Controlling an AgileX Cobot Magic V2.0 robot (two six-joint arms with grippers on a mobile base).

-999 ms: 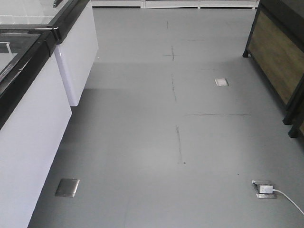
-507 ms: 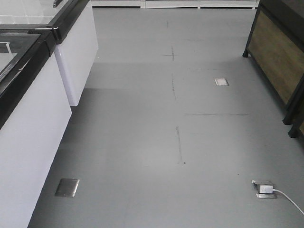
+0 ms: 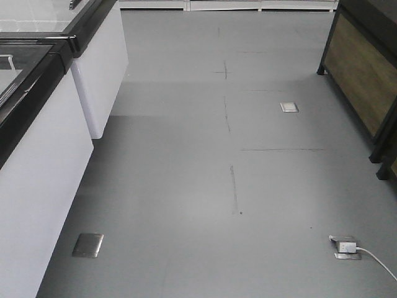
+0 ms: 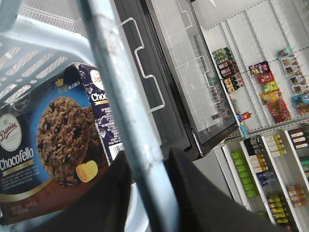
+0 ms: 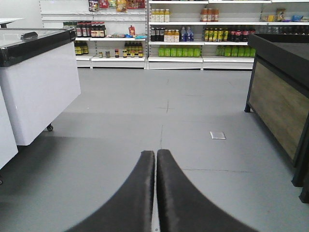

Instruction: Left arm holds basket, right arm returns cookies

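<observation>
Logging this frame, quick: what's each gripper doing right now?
Left gripper: closed on the handle of the basket.
Right gripper: closed, holding nothing.

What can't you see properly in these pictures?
1. Left wrist view: most of the basket runs off the frame, so only a slotted wall and the handle bar show.
2. Left wrist view: the lower part of the cookies is hidden behind the black jaws of the left gripper.
3. Right wrist view: the shelf bottles are too small to read.
4. Front view: only the floor and furniture show; both arms are outside the frame.
</observation>
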